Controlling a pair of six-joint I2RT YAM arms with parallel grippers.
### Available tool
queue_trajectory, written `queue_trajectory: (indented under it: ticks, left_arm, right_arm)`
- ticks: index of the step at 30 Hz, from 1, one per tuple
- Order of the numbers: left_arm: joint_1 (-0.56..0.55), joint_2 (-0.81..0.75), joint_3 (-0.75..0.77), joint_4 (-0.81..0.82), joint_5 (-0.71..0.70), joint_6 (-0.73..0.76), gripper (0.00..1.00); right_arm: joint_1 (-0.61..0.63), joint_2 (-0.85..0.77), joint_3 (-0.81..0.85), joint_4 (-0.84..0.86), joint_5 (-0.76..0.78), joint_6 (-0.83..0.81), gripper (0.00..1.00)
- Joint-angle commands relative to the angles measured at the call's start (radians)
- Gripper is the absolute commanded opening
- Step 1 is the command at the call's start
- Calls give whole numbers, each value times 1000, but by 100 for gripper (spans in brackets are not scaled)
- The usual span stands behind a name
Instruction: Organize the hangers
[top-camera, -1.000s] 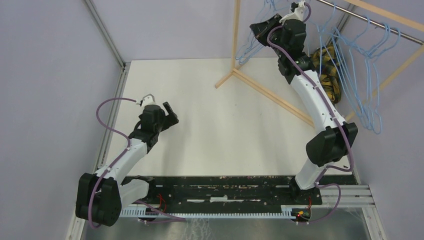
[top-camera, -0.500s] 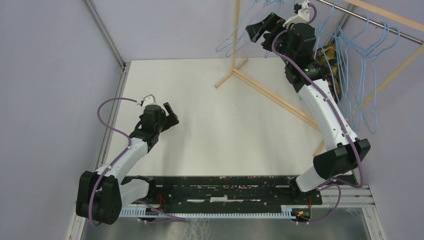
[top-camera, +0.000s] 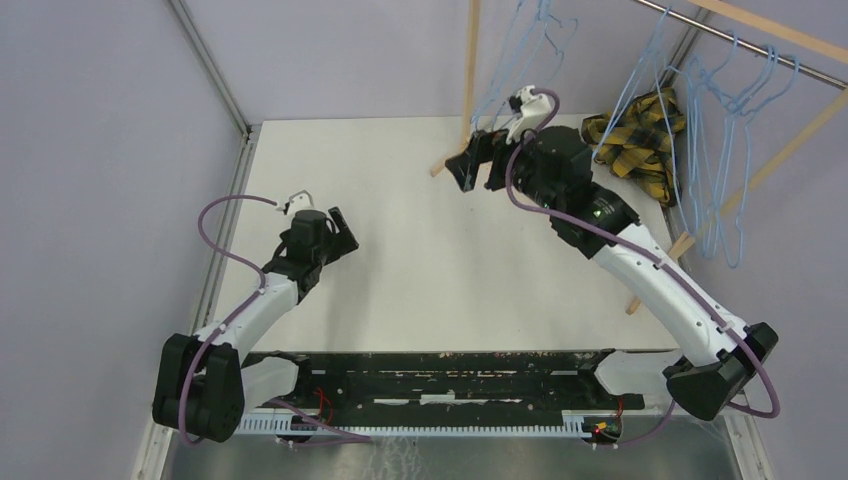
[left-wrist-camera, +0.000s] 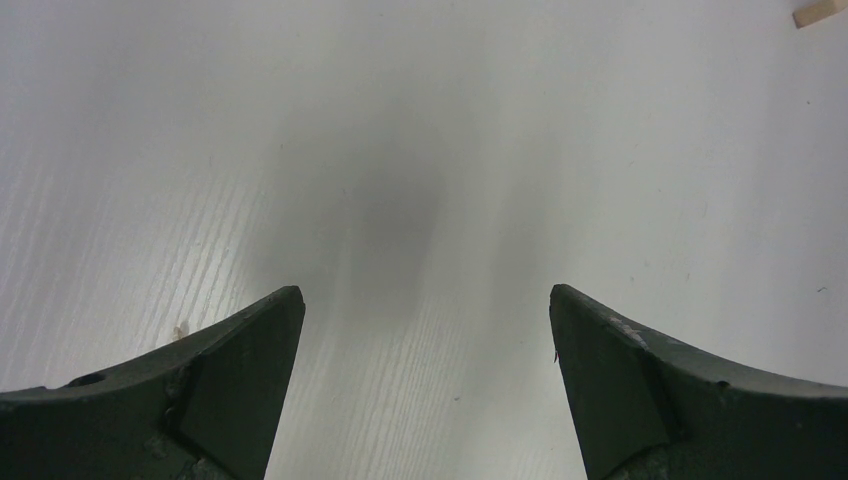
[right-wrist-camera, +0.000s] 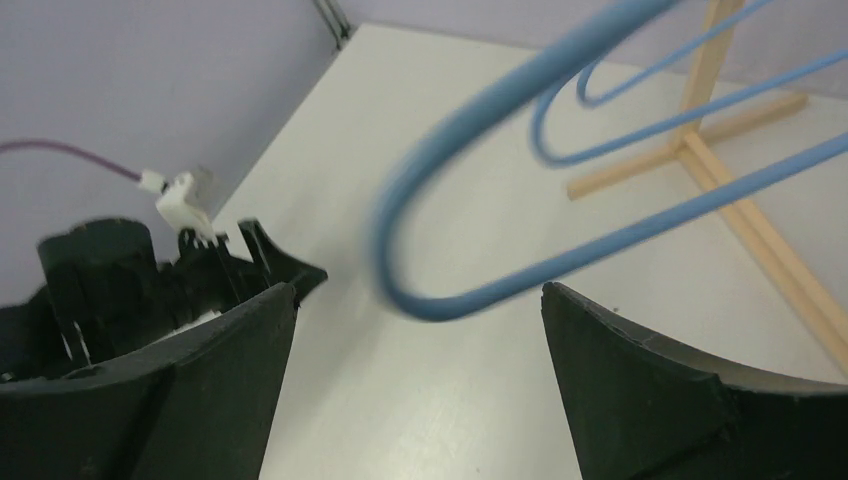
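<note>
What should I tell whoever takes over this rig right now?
Left gripper: open, empty, low over the table.
Right gripper: open, raised near the wooden post. A hanger corner lies in front of its jaws, not clamped.
One bunch of hangers hangs by the post, and a second bunch hangs on the rail.
Done: nothing I can confirm.
Left: probably finish backing the right gripper away from the hangers.
</note>
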Motion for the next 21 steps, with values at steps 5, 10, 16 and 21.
queue_trajectory:
  ticks: [5,10,16,21]
  left_arm:
    - [-8,18,40,14,-41,4,100]
    - [-7,50,53,28,-20,20,100]
    - [-9,53,73,4,-31,32,100]
    - [-11,37,63,12,-29,33,100]
  right_arm:
    - [88,-99,-349,26,54,-70,100]
    - [96,-104,-504,76,179,-97,100]
    - [96,-91,-586,103,239,-101,100]
    - [97,-85,-601,76,306,-106,100]
